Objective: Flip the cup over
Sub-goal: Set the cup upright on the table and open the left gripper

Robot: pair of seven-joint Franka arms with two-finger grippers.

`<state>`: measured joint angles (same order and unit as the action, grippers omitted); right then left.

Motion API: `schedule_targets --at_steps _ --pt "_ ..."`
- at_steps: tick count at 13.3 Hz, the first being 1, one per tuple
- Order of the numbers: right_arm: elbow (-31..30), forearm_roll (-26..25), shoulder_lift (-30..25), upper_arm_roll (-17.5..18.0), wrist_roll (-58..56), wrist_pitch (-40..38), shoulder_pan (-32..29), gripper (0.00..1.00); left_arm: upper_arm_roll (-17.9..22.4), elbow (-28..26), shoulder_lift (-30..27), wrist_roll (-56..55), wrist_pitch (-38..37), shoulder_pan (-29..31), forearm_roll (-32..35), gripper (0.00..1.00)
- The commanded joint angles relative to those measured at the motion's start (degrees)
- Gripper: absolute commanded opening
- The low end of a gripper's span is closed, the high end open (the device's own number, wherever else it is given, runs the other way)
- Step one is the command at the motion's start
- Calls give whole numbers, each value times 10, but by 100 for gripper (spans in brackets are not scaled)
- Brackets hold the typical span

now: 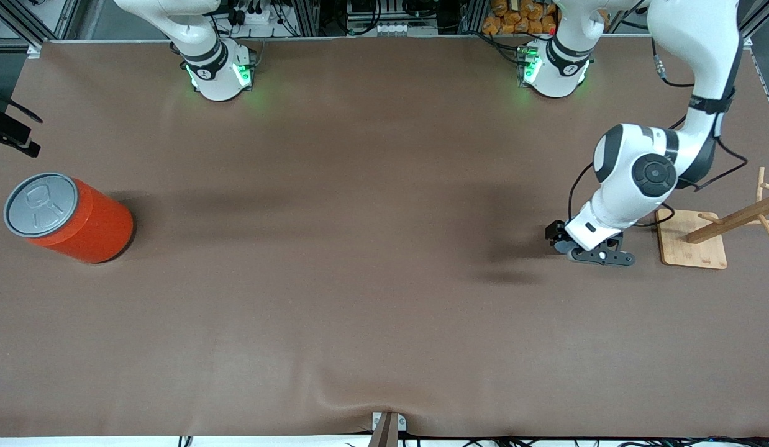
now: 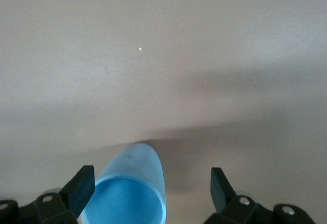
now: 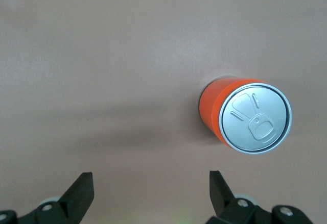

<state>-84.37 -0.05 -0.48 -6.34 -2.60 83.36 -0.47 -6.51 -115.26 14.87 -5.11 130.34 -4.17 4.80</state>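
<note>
Brown cloth: we see a matte brown covering (image 1: 359,248) over the whole table, slightly rumpled along the edge nearest the front camera.
Room: we make out metal framing, cables and some orange packets above the table's upper edge, past the two arm bases with their green lights.
Orange can: we find a large orange cylinder with a grey pull-tab lid (image 1: 68,217) standing upright at the right arm's end of the table.
Right gripper: we see it (image 3: 150,191) in the right wrist view and at the front view's left edge, fingers spread wide with nothing between them, up over bare cloth with the orange can in sight; the right arm waits.
Left gripper: we see it (image 1: 592,251) low over the cloth toward the left arm's end, just beside a wooden rack on a square board (image 1: 692,239).
Left jaws: we see them standing wide apart, one finger (image 2: 79,191) at the cup's wall; whether it touches we cannot tell.
Cup: the light-blue cup (image 2: 135,188) sits between those fingers with its mouth facing the wrist camera.
View difference: the front view hides the cup under the left arm; only the left wrist view shows it.
</note>
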Motion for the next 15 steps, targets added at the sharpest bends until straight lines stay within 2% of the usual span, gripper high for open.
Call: schedule_targets --at_steps 1,3,5,7,12,15 --pt "2 5 -1 -1 3 0 1 100 -16 110 -14 -5 -152 1 6 100" --pt "2 5 -1 -1 3 0 1 100 -33 161 -14 -11 -204 2 6 100" --pt "2 5 -1 -1 3 0 1 100 -33 208 -11 -10 -242 3 6 100" --pt "3 5 -1 -1 3 0 1 100 -33 221 -13 -3 -267 8 6 100" --pt "2 5 -1 -1 3 0 1 100 -33 257 -12 -3 -269 9 6 100" --pt "2 5 -1 -1 3 0 1 100 -34 256 -20 -2 -286 14 2 100"
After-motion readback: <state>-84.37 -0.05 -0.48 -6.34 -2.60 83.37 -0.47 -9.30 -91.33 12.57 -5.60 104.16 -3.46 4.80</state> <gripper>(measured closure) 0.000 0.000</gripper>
